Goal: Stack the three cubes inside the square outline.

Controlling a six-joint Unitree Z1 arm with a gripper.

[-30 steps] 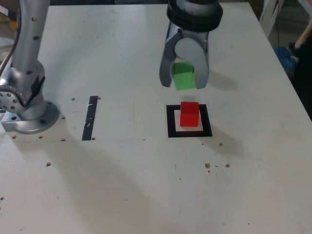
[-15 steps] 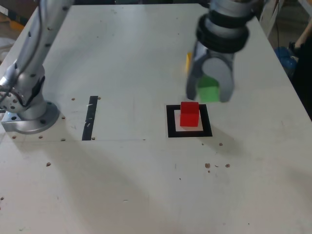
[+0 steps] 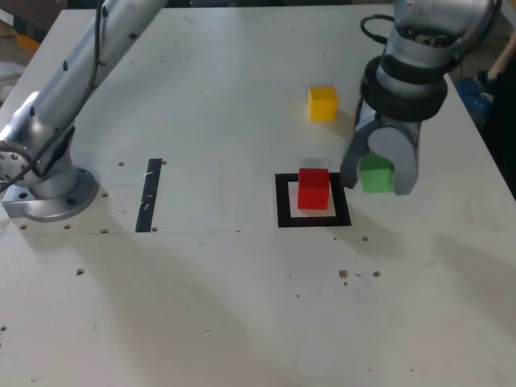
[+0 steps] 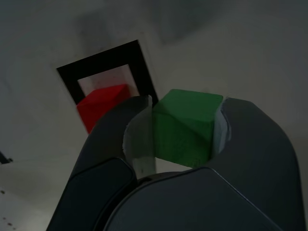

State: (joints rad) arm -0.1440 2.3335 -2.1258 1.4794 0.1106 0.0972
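now gripper [image 3: 376, 176] holds green cube [image 3: 376, 175] slightly tilted.

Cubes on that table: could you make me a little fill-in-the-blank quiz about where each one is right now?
1. The claw is shut on the ____ cube.
2. The cube inside the square outline is ____.
3. The yellow cube sits on the table, ____ the outline.

Missing words: green; red; outside

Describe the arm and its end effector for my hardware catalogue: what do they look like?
The arm is a silver-grey metal tube rising from a round silver base. The wrist carries black ribbed rings and a black cable. The end effector has two dark grey, rounded jaws with paler inner pads.
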